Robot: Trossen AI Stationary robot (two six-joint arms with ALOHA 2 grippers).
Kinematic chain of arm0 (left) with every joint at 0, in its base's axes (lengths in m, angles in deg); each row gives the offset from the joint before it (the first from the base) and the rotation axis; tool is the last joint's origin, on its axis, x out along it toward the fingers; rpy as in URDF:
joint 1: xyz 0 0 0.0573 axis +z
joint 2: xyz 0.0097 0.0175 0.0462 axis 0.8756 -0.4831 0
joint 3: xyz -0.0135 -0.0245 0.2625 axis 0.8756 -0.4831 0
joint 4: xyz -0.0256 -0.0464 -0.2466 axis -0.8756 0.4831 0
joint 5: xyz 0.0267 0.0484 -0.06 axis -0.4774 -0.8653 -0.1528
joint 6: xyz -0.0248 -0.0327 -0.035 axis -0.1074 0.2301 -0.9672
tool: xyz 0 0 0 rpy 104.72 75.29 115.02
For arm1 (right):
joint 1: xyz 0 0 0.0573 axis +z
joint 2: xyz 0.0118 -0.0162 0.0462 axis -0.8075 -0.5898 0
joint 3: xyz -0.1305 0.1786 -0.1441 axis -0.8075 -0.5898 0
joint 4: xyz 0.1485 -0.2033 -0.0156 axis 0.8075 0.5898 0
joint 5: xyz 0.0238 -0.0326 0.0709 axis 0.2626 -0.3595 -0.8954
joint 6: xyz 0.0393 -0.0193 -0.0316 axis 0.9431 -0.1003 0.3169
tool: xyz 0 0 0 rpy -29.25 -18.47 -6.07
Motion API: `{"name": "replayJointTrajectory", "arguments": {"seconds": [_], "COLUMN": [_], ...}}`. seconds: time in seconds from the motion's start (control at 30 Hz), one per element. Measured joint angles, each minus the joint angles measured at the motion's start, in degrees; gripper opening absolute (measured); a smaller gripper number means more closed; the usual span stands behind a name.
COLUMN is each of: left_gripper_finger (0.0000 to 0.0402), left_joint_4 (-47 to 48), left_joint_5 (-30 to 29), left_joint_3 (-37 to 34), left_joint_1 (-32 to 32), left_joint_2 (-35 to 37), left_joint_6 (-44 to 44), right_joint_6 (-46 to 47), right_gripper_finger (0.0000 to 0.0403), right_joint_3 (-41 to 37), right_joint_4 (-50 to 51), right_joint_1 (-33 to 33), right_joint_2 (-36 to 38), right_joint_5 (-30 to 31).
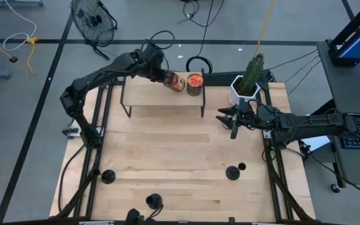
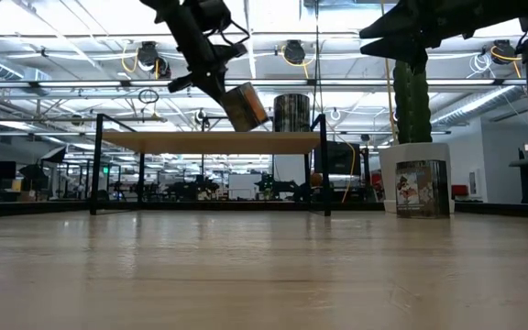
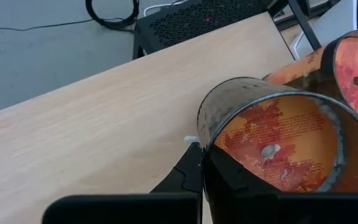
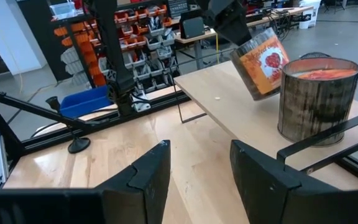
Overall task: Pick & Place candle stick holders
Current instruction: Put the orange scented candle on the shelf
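Candle stick holders, small black ones with round bases (image 1: 107, 176), (image 1: 153, 200), (image 1: 232, 172), are sitting low in the high view. The left gripper (image 1: 162, 76) is squeezing a tilted orange jar candle (image 1: 174, 81). The right gripper (image 1: 233, 119) is hanging open. The low view is hiding them. The left wrist view is showing the jar leaning; it could slip and roll.
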Motion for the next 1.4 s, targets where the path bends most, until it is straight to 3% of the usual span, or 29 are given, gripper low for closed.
{"name": "replayJointTrajectory", "arguments": {"seconds": [0.2,1.23,1.4], "left_gripper_finger": [0.0,0.0022,0.0049], "left_joint_4": [-1.52,-2.05,-4.62], "left_joint_5": [2.62,2.87,3.65], "left_joint_3": [0.0,-0.02,-0.02], "left_joint_1": [0.37,0.78,0.77], "left_joint_2": [-0.86,-0.79,-0.69], "left_joint_6": [0.16,1.85,1.87], "right_joint_6": [0.0,0.85,0.87], "right_gripper_finger": [0.016,0.016,0.0161], "right_joint_3": [0.0,0.0,0.0], "right_joint_4": [-0.02,-0.02,-0.02], "right_joint_1": [0.0,0.0,-0.02], "right_joint_2": [0.0,0.0,0.0], "right_joint_5": [-0.02,-0.07,-0.06]}}
